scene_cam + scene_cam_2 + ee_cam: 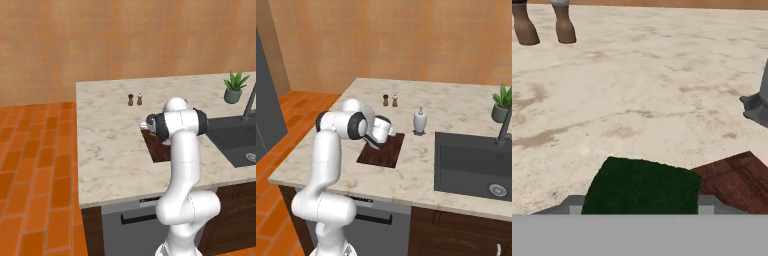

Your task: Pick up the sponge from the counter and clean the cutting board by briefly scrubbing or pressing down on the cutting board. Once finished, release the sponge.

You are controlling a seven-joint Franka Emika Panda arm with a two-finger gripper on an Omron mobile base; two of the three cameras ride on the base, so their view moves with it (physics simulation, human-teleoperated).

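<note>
From the left base view, the worktop (pixel 107 150) runs bare along its left and near edges, giving open room beside the cutting board (pixel 156 148), which lies toward the near edge. Two small shakers (pixel 135 99) stand close together toward the far edge; a potted plant (pixel 235 87) sits by the far right corner, behind the sink (pixel 235 140).

From the right base view, the pincer (pixel 374 144) hangs low over the board's far left corner, with a soap dispenser (pixel 419 121) near the board's far right corner.

From the hand view, the sponge (pixel 643 186) sits between the fingers (pixel 708 204), at the board's edge, partly over worktop. Grip on it cannot be confirmed.
</note>
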